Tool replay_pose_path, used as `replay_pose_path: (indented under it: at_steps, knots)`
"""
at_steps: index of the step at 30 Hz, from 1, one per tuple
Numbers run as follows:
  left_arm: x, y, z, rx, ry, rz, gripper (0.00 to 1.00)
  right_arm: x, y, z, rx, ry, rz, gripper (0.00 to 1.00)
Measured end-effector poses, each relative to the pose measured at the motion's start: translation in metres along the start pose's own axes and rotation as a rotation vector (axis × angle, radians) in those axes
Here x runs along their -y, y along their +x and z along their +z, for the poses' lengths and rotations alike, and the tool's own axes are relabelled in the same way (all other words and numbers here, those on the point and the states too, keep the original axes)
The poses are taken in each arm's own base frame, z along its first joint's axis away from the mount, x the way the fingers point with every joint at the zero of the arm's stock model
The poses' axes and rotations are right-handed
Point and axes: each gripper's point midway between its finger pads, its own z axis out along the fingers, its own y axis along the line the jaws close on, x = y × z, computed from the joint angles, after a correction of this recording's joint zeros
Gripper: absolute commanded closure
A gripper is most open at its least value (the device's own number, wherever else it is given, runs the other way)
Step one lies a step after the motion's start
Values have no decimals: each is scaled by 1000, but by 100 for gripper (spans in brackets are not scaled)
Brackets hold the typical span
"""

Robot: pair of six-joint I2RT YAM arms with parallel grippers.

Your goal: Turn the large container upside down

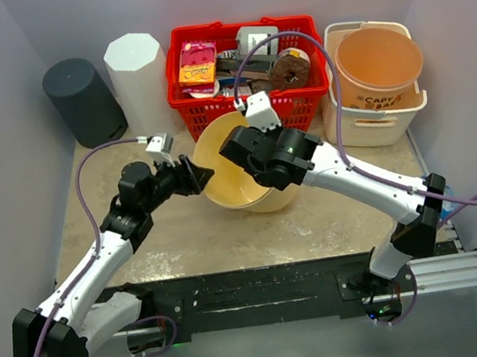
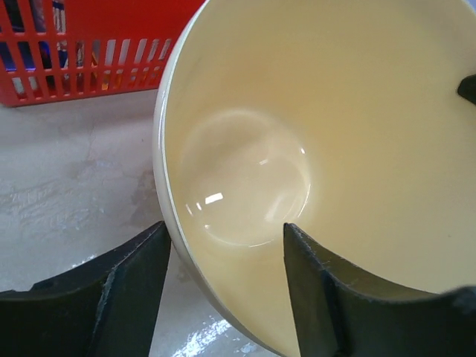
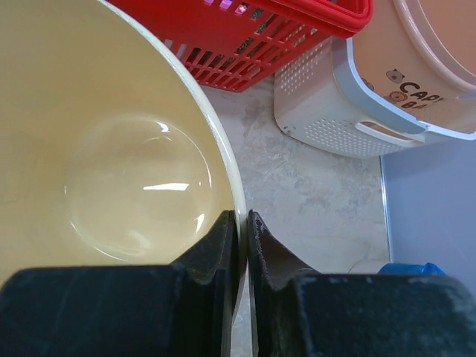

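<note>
**Top external view.**
- Large container (image 1: 219, 168): cream bowl at table (image 1: 230, 242) centre.
- Red basket (image 1: 312, 101) of packaged goods at its 12 o'clock, close against the rim.
- White perforated bin (image 1: 381, 118) at 2 o'clock, an orange bowl (image 1: 379, 57) inside.
- White octagonal cylinder (image 1: 137, 73) at 11 o'clock, dark grey cylinder (image 1: 84, 101) at 10.
- Left gripper (image 1: 202, 173) meets the rim at 9 o'clock, right gripper (image 1: 232, 148) at 3.
- Container mouth faces up and left, axis tilted, bottom down to the right.

**Left wrist view.**
- Left gripper (image 2: 223, 230): jaws parted, straddling the wall of the large container (image 2: 312, 111), one finger outside, one inside. A gap shows at the inner finger, so no firm grip.
- Red basket (image 2: 74, 67) at 11 o'clock, bare table (image 2: 74, 171) at 9.

**Right wrist view.**
- Right gripper (image 3: 245, 223): jaws narrow, pinched on the rim of the large container (image 3: 111, 97), whose round bottom shows inside.
- Red basket (image 3: 245, 63) at 12 o'clock, white perforated bin (image 3: 335, 111) and orange bowl (image 3: 446, 30) at 2.
</note>
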Motion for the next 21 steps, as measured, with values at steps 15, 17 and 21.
replay_pose_path:
  at_steps: [15,17,21]
  knots:
    - [-26,47,9,-88,-55,-61,67,-21,-9,-29,35,-147,63,98]
    - [-28,49,11,-85,-53,-69,68,-24,-9,-29,39,-156,73,96]
    - [-31,53,16,-79,-52,-87,69,-28,-9,-29,50,-168,86,92]
